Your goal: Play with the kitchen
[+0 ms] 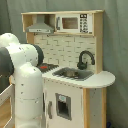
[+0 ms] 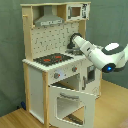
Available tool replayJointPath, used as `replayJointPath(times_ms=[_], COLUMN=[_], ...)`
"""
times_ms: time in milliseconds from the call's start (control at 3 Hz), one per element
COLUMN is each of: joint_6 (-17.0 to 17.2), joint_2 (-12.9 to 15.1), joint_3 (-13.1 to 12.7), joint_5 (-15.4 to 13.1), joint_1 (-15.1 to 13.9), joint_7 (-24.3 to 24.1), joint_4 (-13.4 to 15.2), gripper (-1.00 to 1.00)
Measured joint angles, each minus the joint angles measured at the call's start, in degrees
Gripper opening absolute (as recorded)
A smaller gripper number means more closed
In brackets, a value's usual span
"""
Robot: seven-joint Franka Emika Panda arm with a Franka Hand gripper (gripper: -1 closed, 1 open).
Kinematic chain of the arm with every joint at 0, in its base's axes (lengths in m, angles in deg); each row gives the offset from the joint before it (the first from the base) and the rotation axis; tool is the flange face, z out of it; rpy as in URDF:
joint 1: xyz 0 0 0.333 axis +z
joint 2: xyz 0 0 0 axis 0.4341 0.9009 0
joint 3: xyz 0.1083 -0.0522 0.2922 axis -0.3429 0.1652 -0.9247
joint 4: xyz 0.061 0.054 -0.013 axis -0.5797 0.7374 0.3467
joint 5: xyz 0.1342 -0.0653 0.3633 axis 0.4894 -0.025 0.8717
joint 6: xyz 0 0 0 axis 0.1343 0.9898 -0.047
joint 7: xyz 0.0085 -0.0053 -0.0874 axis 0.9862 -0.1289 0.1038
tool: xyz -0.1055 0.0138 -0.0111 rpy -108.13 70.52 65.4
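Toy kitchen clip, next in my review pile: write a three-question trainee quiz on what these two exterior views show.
1. True or false: the oven door of the toy kitchen hangs open in the second exterior view.
2. Which sits above the stovetop? A) the microwave B) the grey hood C) the faucet
3. Fill in: in the first exterior view the black faucet arches over the ____.

Key: 1 true; 2 B; 3 sink. The robot arm reaches toward the counter, and its gripper is in sight by the faucet in the second exterior view.
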Motion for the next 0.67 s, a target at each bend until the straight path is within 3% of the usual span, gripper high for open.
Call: replayJointPath(times_ms=[333, 667], joint_6=[-2.86, -5.36], joint_2=[-1.73, -2.26], joint_3=[-2.31, -3.98], joint_5=[3.74, 8.67], joint_1=[0.38, 0.97], joint_7=[2.1, 1.26], joint_4=[0.0, -0.45], gripper=[1.0, 1.0])
